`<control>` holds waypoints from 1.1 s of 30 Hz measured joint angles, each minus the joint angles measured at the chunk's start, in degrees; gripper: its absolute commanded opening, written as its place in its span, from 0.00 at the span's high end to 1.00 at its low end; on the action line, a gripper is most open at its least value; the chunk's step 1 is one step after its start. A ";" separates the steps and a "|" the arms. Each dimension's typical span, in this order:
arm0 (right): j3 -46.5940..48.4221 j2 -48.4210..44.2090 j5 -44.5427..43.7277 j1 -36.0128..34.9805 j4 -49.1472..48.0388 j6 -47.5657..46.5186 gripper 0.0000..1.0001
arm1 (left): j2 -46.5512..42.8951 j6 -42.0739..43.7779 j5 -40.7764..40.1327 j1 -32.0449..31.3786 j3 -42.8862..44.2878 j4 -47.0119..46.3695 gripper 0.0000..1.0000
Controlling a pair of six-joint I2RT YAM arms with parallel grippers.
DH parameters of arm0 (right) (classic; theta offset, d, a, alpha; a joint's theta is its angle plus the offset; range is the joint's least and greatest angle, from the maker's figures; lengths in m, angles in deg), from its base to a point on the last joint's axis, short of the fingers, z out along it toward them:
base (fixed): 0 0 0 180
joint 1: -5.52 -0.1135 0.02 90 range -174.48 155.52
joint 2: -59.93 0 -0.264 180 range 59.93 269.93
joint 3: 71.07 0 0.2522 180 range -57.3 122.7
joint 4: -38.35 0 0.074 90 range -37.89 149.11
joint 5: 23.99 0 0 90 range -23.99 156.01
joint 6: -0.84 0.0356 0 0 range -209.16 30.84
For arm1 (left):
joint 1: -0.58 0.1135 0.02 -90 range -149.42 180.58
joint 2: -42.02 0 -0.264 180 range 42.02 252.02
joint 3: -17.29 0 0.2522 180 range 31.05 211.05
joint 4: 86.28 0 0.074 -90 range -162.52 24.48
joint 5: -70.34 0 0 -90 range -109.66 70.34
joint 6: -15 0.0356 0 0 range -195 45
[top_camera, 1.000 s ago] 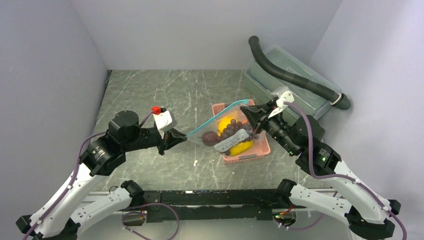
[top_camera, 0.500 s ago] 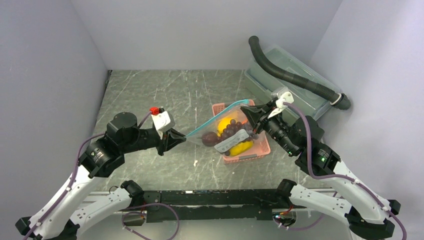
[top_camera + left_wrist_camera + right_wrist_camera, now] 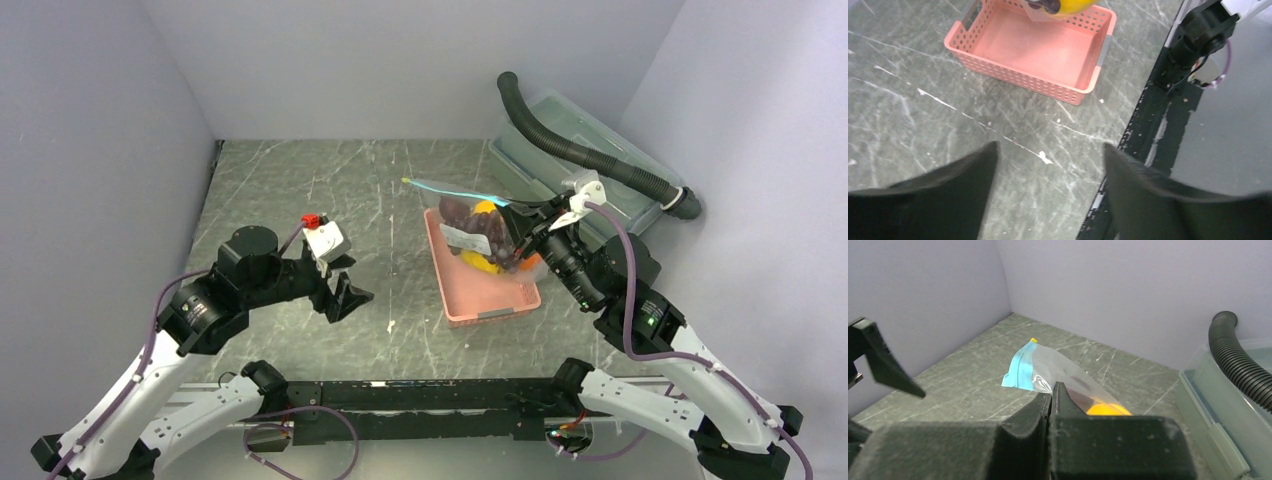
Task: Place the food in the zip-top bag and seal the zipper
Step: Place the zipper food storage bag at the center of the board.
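The left gripper (image 3: 1050, 150) stands with its black fingers (image 3: 958, 192) spread wide, nothing between them, above the grey marbled table (image 3: 913, 115). Farther off sits a pink basket (image 3: 1023, 82), its floor bare. The bottom of the zip-top bag (image 3: 1037, 15) hangs over the basket's far side, holding a yellow fruit (image 3: 1075, 5) and dark grapes (image 3: 1049, 6). A black rail (image 3: 1148, 135) runs along the table's near edge.

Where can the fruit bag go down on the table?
The widest bare patch of table is far left, between the back wall, the left wall and the pink basket. The basket's near half is also empty. It is crowded on the right, where the storage box, hose and right tool holding the bag sit close.
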 measured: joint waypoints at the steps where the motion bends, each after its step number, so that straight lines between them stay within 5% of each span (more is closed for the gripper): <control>1: -0.02 0.00 0.02 0.00 -0.04 -0.07 1.00 | 0.00 0.07 -0.15 0.00 0.02 -0.07 0.01; 18: -0.02 3.80 7.32 0.00 0.66 -0.35 1.00 | 4.39 -0.59 -6.19 0.02 6.78 -2.62 0.00; 33: 2.86 10.51 18.95 0.02 5.35 -0.79 1.00 | 7.32 3.48 -2.82 0.00 10.47 -5.40 0.01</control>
